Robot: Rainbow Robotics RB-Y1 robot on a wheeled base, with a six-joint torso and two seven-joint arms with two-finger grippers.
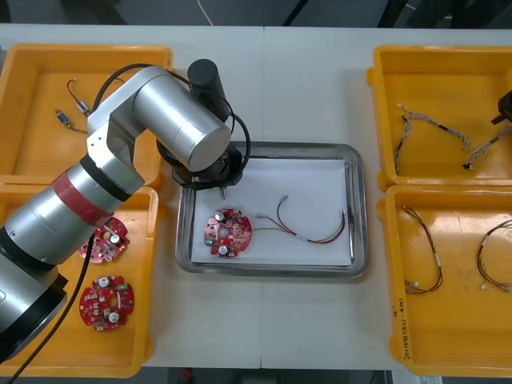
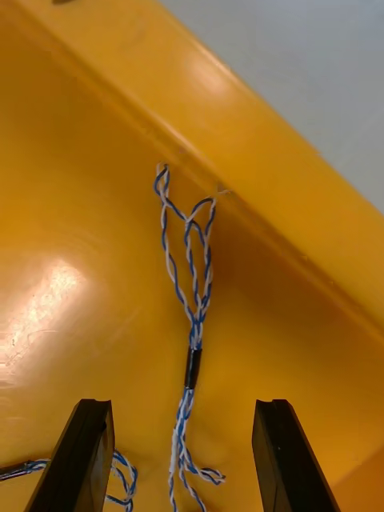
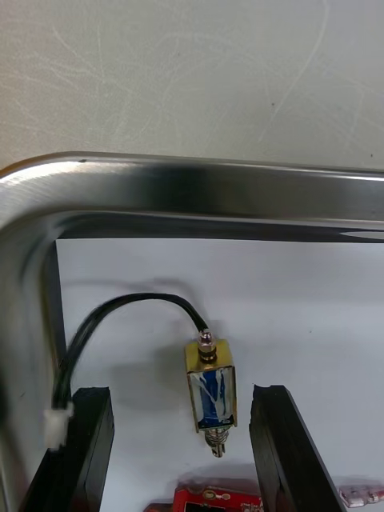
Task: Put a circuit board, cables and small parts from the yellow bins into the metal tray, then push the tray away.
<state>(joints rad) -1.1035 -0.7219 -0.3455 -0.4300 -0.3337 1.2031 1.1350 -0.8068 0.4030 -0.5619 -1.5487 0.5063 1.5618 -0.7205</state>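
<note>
The metal tray, white inside, holds a round red circuit board and a red and yellow cable. My left gripper hangs over the tray's far-left corner. In the left wrist view it is open, and a small metal part with a black cable lies on the white lining between the fingers, touching neither. My right gripper is in the far right yellow bin. It is open around a twisted blue and white cable lying on the bin floor.
The near left bin holds red circuit boards. The far left bin has small metal parts. Red and yellow cables lie in the near right bin. The left arm crosses above both left bins.
</note>
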